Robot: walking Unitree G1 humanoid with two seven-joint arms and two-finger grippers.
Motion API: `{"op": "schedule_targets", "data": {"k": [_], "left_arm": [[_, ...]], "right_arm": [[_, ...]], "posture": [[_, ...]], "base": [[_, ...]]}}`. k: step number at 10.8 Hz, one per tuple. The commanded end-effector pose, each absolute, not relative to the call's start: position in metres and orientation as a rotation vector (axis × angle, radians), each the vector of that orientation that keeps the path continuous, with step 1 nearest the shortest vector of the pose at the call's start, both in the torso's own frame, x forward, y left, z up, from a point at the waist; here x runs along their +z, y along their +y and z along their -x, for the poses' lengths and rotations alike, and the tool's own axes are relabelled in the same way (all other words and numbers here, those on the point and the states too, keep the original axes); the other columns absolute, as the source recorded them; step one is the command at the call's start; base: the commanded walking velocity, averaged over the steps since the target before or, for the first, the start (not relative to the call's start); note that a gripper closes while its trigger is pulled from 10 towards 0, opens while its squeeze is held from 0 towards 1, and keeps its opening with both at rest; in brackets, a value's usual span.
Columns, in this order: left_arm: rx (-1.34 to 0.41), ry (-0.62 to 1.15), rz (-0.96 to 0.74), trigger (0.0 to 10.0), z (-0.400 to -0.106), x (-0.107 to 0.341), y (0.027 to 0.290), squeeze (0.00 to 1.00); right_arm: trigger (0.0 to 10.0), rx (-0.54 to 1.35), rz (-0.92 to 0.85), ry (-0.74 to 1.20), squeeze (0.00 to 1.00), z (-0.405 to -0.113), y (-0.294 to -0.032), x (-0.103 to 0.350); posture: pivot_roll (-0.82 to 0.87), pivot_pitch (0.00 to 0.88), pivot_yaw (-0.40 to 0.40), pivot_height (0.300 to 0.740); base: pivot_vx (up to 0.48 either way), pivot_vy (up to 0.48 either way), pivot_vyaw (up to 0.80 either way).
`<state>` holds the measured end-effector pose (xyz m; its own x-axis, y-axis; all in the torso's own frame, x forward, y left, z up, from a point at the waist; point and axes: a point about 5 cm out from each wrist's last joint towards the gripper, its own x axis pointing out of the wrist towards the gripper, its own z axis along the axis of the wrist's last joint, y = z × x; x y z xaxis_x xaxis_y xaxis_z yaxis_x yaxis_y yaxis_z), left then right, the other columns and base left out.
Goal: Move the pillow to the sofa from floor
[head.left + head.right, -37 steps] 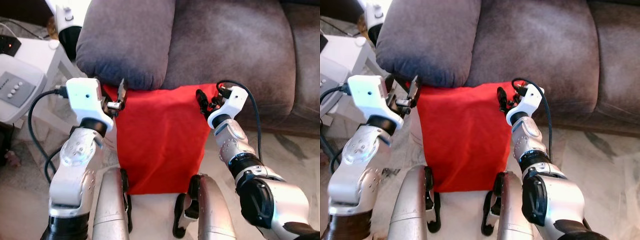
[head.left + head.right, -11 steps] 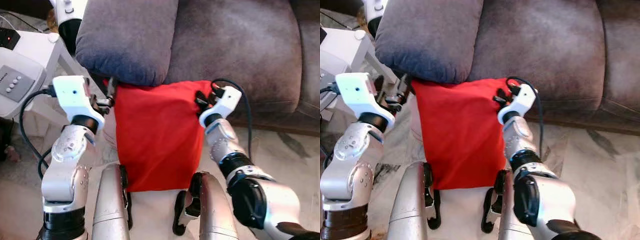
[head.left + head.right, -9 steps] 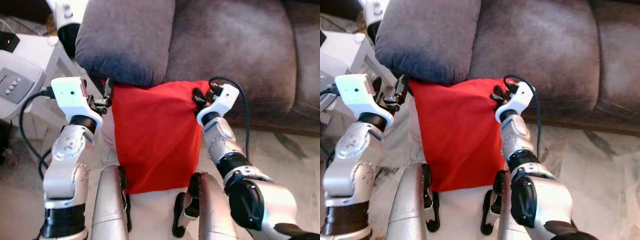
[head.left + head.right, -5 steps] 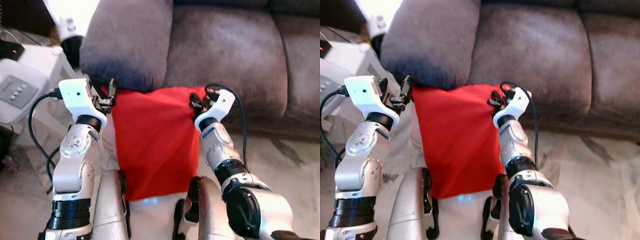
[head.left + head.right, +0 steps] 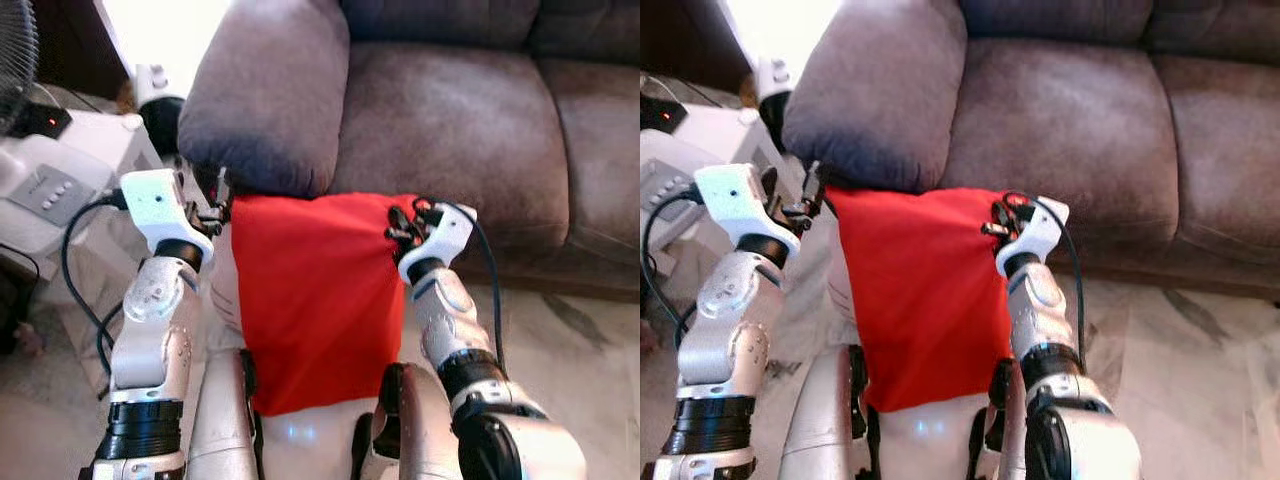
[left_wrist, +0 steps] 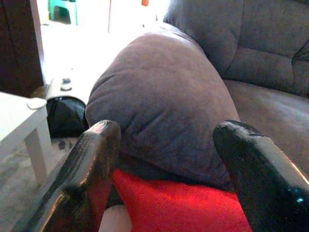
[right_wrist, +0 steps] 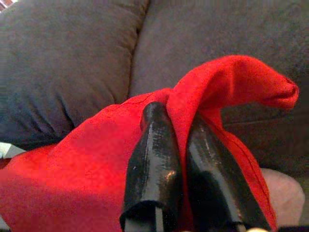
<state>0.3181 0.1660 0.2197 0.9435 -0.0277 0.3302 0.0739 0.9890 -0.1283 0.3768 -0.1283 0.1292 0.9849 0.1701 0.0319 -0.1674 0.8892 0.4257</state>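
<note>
Since 3.4 s ago your pillow (image 5: 315,290) has stayed about where it was against the sofa (image 5: 450,110), top edge still under the armrest (image 5: 265,95). Right hand (image 7: 186,145) is clamped on its corner; left hand (image 6: 166,145) is spread apart at the other corner, nothing pinched.

silver arms | white wrist housings | black cables | glossy black claw fingers (image 6: 87,179)

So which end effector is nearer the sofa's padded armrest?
Left. The left end effector sits just under the armrest, fingers apart; the right end effector pinches the red pillow further along.
</note>
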Motion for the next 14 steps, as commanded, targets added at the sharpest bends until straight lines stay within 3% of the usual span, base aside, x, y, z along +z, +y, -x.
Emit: {"op": "schedule_targets", "data": {"k": [1, 8, 14], "left_arm": [[-0.064, -0.327, 0.138, 10.0, -0.318, 0.215, 0.164, 0.00], [-0.075, -0.352, 0.128, 10.0, -0.323, 0.216, 0.164, 0.00], [-0.081, -0.369, 0.134, 10.0, -0.325, 0.219, 0.162, 0.00]], "right_arm": [[10.0, 0.163, -0.424, -0.128, 0.00, -0.380, -0.135, 0.154], [10.0, 0.155, -0.438, -0.116, 0.00, -0.372, -0.131, 0.151], [10.0, 0.183, -0.451, -0.127, 0.00, -0.371, -0.127, 0.157]], "posture": [[0.15, 0.161, -0.041, 0.607], [0.15, 0.151, -0.036, 0.712], [0.15, 0.116, -0.041, 0.712]], "base": [[0.000, 0.000, 0.00], [0.000, 0.000, 0.00], [0.000, 0.000, 0.00]]}}
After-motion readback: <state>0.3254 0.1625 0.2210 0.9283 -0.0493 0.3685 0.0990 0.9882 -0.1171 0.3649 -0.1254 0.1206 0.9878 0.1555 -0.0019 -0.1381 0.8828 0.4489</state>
